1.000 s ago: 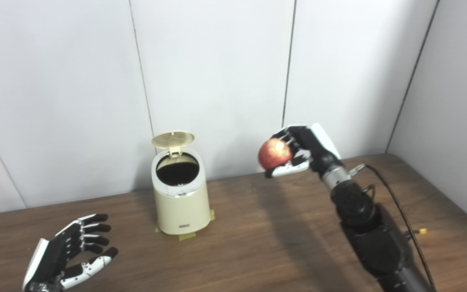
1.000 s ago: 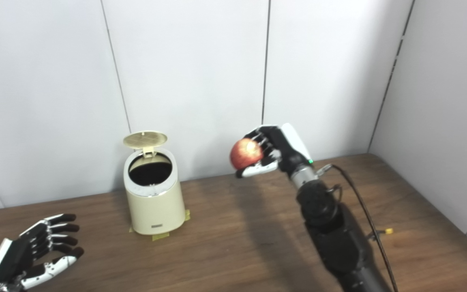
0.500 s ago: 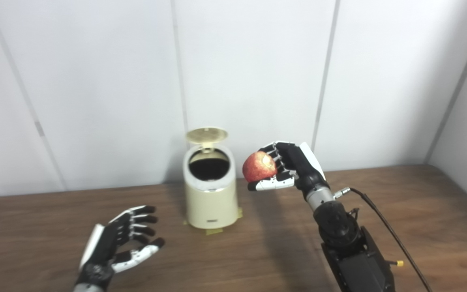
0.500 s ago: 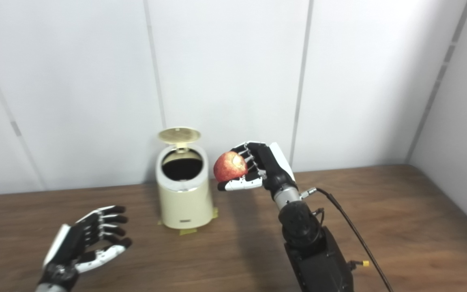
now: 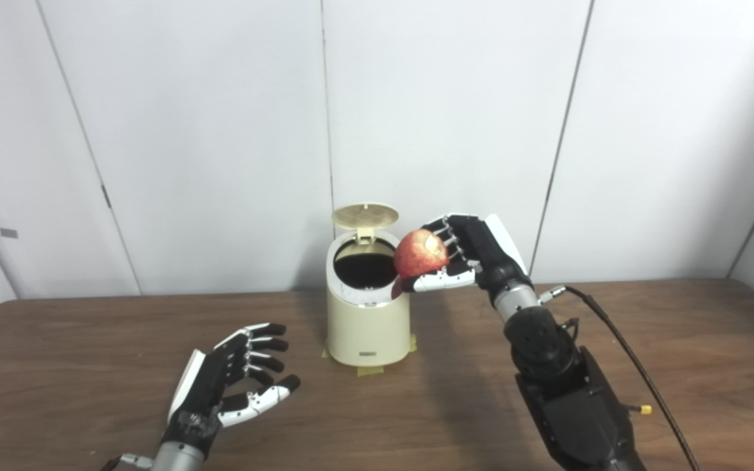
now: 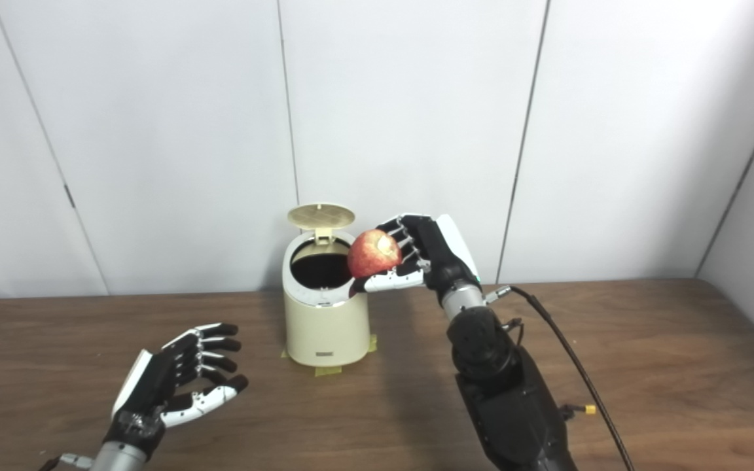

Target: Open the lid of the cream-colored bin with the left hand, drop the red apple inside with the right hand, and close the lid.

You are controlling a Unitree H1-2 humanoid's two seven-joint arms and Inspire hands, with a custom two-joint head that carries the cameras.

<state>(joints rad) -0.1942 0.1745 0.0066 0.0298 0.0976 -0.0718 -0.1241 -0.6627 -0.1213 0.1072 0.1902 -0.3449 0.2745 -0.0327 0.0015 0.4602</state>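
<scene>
**Holding the apple at the bin's mouth**

You had the right hand [image 5: 475,252] clenched around the round red apple [image 5: 421,254], beside the cream-colored cylindrical bin's [image 5: 367,324] open rim, its round lid [image 5: 364,215] raised. Your left hand [image 5: 233,379] hovered empty over the brown wooden desk [image 5: 89,366], fingers [image 5: 266,343] spread.

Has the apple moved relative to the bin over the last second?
Yes. The red apple, held in the right hand, has closed in leftward on the cream-colored bin and now overlaps its open rim.

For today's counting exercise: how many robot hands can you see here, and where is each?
2. The left hand hovers open above the brown wooden table; the right hand holds the red apple at the rim of the cream-colored bin.
</scene>
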